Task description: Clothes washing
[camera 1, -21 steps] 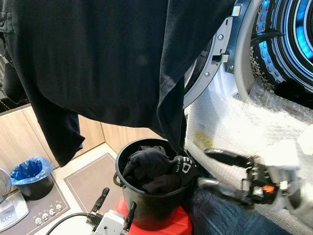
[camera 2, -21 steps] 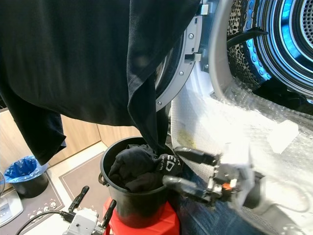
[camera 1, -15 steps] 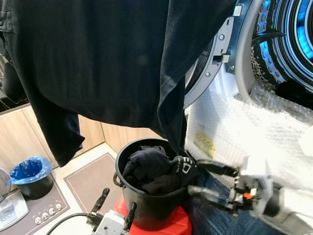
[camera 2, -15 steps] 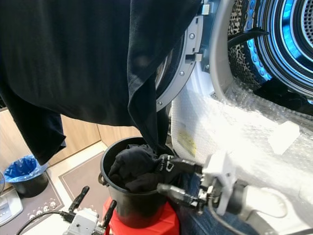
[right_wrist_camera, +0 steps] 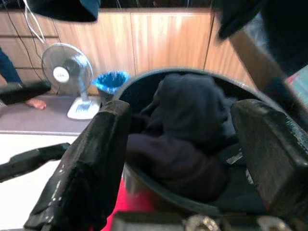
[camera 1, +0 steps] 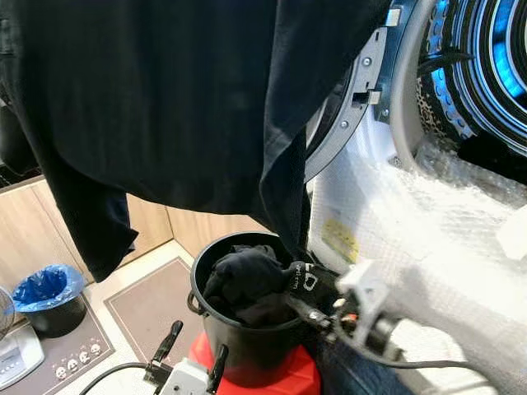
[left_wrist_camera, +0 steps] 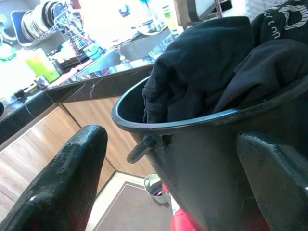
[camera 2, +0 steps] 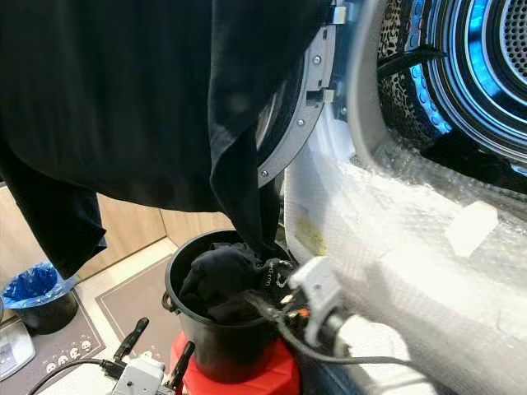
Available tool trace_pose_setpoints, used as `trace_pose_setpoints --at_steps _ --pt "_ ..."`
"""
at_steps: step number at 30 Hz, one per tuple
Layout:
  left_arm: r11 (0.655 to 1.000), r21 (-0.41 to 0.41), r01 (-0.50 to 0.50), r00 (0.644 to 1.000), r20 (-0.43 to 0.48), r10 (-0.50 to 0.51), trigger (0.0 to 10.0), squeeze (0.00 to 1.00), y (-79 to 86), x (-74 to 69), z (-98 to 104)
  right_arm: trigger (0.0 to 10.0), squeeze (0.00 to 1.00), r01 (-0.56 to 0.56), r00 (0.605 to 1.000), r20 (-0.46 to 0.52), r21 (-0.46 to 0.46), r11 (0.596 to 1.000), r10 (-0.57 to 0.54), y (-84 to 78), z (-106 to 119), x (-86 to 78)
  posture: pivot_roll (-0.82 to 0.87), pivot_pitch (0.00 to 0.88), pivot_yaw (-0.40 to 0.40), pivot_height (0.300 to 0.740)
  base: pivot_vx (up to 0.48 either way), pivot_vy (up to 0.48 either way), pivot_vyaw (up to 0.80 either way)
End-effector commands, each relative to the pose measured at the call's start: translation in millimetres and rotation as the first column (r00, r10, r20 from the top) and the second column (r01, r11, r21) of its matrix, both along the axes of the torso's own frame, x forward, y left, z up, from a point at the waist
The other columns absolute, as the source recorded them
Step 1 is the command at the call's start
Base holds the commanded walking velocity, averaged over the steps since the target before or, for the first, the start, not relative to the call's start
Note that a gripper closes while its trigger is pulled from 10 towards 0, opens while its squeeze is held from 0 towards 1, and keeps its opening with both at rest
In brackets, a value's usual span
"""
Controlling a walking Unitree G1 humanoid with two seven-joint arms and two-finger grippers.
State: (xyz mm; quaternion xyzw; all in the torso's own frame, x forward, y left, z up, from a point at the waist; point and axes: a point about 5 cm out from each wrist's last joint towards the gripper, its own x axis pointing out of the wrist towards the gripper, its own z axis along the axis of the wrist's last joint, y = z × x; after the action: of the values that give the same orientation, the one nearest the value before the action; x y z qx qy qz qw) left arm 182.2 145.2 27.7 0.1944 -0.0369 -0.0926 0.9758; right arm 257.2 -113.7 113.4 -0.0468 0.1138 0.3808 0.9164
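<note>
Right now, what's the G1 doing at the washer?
The right gripper reaches, fingers open, into the black round bucket toward the heap of dark clothes inside it. The bucket stands on a red stool by the open front-loading washing machine, whose front is wrapped in bubble wrap. A large black shirt hangs overhead. The left gripper waits low beside the bucket, fingers open.

The right gripper [camera 1: 309,306] is extended forward and low on a silver arm, its two fingers spread apart. The left gripper [camera 1: 191,354] is held low, fingers parted.
</note>
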Motion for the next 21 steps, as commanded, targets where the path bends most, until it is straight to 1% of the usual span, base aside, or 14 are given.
trace_pose_setpoints --at_steps 1,2,4,6,7,12,13,14,15,16,17,18,21 --pt "1.0 0.007 0.002 1.0 -0.008 -0.002 10.0 0.0 2.4 -0.2 -0.5 10.0 0.0 -0.004 0.999 -0.032 -0.01 1.0 0.003 13.9 -6.9 2.0 -0.07 0.0 0.017 0.74 0.0 0.0 0.0" --pt "1.0 0.007 0.002 1.0 -0.008 -0.002 10.0 0.0 2.4 -0.2 -0.5 10.0 0.0 -0.004 0.999 -0.032 -0.01 1.0 0.003 13.9 -6.9 2.0 -0.07 0.0 0.017 0.74 0.0 0.0 0.0" --pt "1.0 0.008 0.001 1.0 -0.009 -0.001 10.0 0.0 2.7 -0.9 -0.4 10.0 0.0 -0.024 0.999 -0.033 -0.022 0.999 0.023 25.1 -10.9 0.6 -0.06 0.0 0.015 0.74 0.0 0.0 0.0" --pt "1.0 0.008 -0.002 1.0 -0.012 0.002 10.0 0.0 3.2 -1.4 -0.6 10.0 0.0 -0.041 0.999 -0.028 -0.032 0.999 0.04 31.8 -12.6 -0.5 -0.06 0.0 0.015 0.74 0.0 0.0 0.0" --pt "1.0 0.002 -0.016 1.0 -0.022 0.016 10.0 0.0 4.9 -2.1 -1.4 10.0 0.0 -0.054 0.998 -0.043 -0.029 0.998 0.053 39.3 -14.7 -1.4 -0.06 0.0 0.013 0.74 0.0 0.0 0.0" --pt "1.0 0.004 -0.019 1.0 -0.023 0.019 10.0 0.0 5.7 -3.4 -1.1 10.0 0.0 -0.055 0.996 -0.067 -0.029 0.998 0.053 53.2 -18.4 -0.4 -0.05 0.0 0.008 0.74 0.0 0.0 0.0" --pt "1.0 0.001 -0.027 0.999 -0.027 0.027 10.0 0.0 6.3 -5.0 -1.0 10.0 0.0 -0.042 0.996 -0.08 -0.044 0.998 0.039 59.6 -21.4 1.3 -0.05 0.0 0.005 0.74 0.0 0.0 0.0" --pt "1.0 0.001 -0.027 0.999 -0.027 0.027 10.0 0.0 6.3 -5.0 -1.0 10.0 0.0 -0.042 0.996 -0.08 -0.044 0.998 0.039 59.6 -21.4 1.3 -0.05 0.0 0.005 0.74 0.0 0.0 0.0" --pt "1.0 0.0 -0.029 0.999 -0.029 0.029 10.0 0.0 6.4 -5.7 -1.0 10.0 0.0 -0.034 0.996 -0.088 -0.053 0.998 0.029 62.2 -23.1 2.3 -0.05 0.0 0.005 0.74 0.0 0.0 0.0" --pt "0.999 0.0 -0.033 0.999 -0.032 0.033 10.0 0.0 6.7 -8.4 -0.7 10.0 0.0 0.003 0.995 -0.1 -0.104 0.995 -0.014 67.0 -28.5 5.3 -0.04 0.0 -0.002 0.74 0.0 0.0 0.0" --pt "0.999 0.0 -0.033 0.999 -0.032 0.033 10.0 0.0 6.7 -8.4 -0.7 10.0 0.0 0.003 0.995 -0.1 -0.104 0.995 -0.014 67.0 -28.5 5.3 -0.04 0.0 -0.002 0.74 0.0 0.0 0.0" --pt "0.999 0.0 -0.034 0.999 -0.034 0.034 10.0 0.0 6.8 -9.9 -0.5 10.0 0.0 0.033 0.993 -0.105 -0.138 0.99 -0.048 68.8 -31.6 7.8 -0.04 0.0 -0.004 0.74 0.0 0.0 0.0" --pt "0.999 -0.001 -0.04 0.998 -0.038 0.04 10.0 0.0 6.8 -13.3 -0.3 10.0 0.0 0.064 0.992 -0.097 -0.188 0.98 -0.084 72.6 -35.4 11.5 -0.03 0.012 -0.01 0.74 0.0 0.0 0.0"
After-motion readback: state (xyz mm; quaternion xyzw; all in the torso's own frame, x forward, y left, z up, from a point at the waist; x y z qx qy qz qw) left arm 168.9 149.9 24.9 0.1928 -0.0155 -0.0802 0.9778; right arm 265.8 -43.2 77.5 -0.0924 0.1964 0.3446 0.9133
